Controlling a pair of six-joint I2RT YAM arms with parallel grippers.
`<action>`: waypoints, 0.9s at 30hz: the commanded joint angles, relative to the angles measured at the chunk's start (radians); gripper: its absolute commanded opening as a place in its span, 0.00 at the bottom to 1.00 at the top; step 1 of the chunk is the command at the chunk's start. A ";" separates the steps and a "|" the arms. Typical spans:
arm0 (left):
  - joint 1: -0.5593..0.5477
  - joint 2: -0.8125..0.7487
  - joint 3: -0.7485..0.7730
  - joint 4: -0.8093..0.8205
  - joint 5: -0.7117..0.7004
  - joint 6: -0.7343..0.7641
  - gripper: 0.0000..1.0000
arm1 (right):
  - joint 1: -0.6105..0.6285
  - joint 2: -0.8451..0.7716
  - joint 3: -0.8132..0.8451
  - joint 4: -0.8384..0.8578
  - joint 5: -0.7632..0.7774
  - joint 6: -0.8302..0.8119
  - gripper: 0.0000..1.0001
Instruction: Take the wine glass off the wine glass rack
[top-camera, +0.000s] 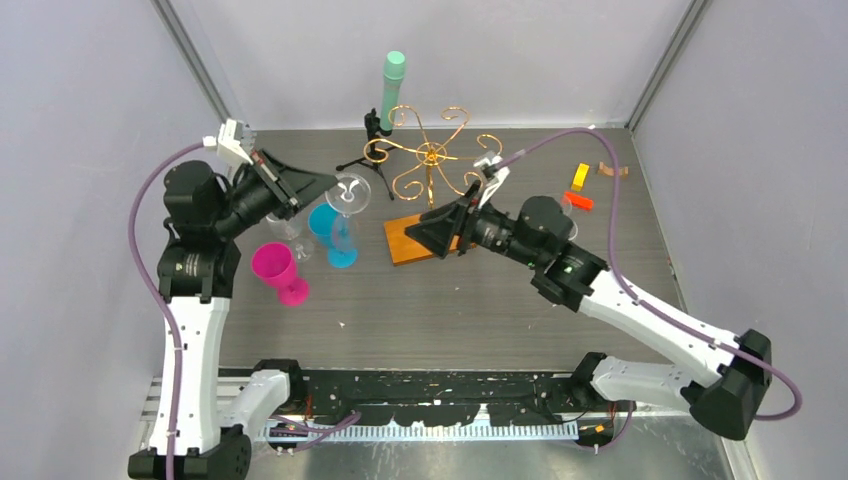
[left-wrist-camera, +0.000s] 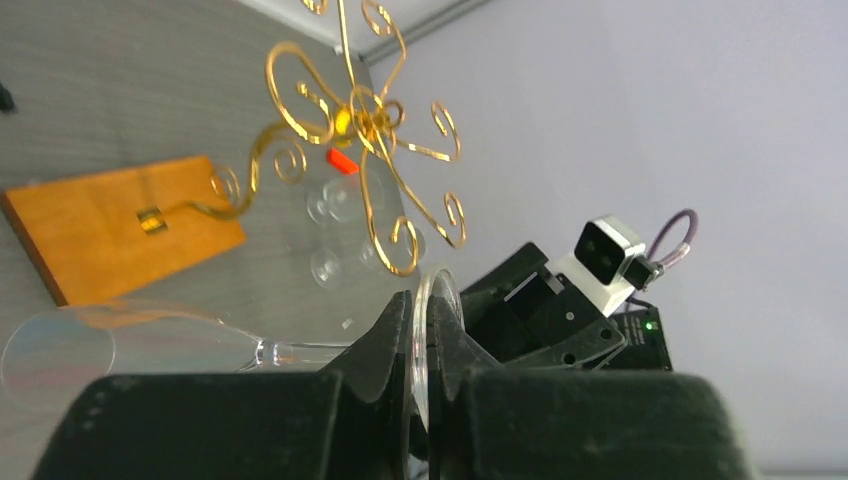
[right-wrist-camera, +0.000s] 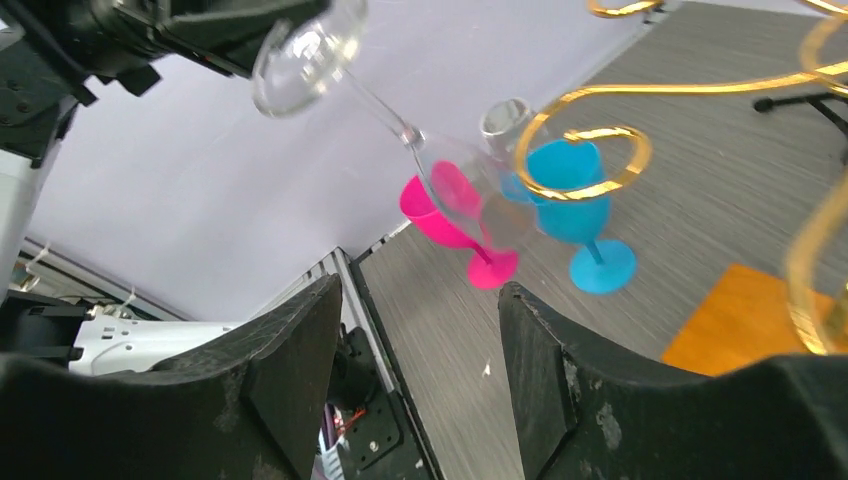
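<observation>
A clear wine glass (top-camera: 347, 205) is held upside down in the air, left of the wine glass rack and apart from its arms. My left gripper (top-camera: 330, 186) is shut on the glass's round foot; in the left wrist view the foot (left-wrist-camera: 438, 300) stands between the fingers (left-wrist-camera: 395, 350), and the bowl (left-wrist-camera: 70, 350) points left. The rack's gold wire arms (top-camera: 432, 155) rise from an orange-brown wooden base (top-camera: 400, 245); they also show in the left wrist view (left-wrist-camera: 355, 120). My right gripper (top-camera: 422, 228) is open and empty over that base. The right wrist view shows the glass (right-wrist-camera: 385, 110) and a wire curl (right-wrist-camera: 590, 140).
A pink glass (top-camera: 280, 270), a blue glass (top-camera: 335, 240) and a clear glass (top-camera: 288, 232) stand left of the base. A black tripod (top-camera: 372, 150) with a green cylinder (top-camera: 391, 85) stands behind. Yellow (top-camera: 581, 176) and red (top-camera: 578, 201) blocks lie at right.
</observation>
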 joint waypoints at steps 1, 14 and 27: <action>-0.013 -0.045 -0.097 0.089 0.122 -0.121 0.00 | 0.096 0.092 0.017 0.255 0.103 -0.124 0.64; -0.074 -0.103 -0.230 0.269 0.226 -0.323 0.00 | 0.228 0.245 0.022 0.424 0.140 -0.271 0.64; -0.087 -0.091 -0.267 0.414 0.260 -0.450 0.00 | 0.231 0.272 0.030 0.500 0.151 -0.272 0.25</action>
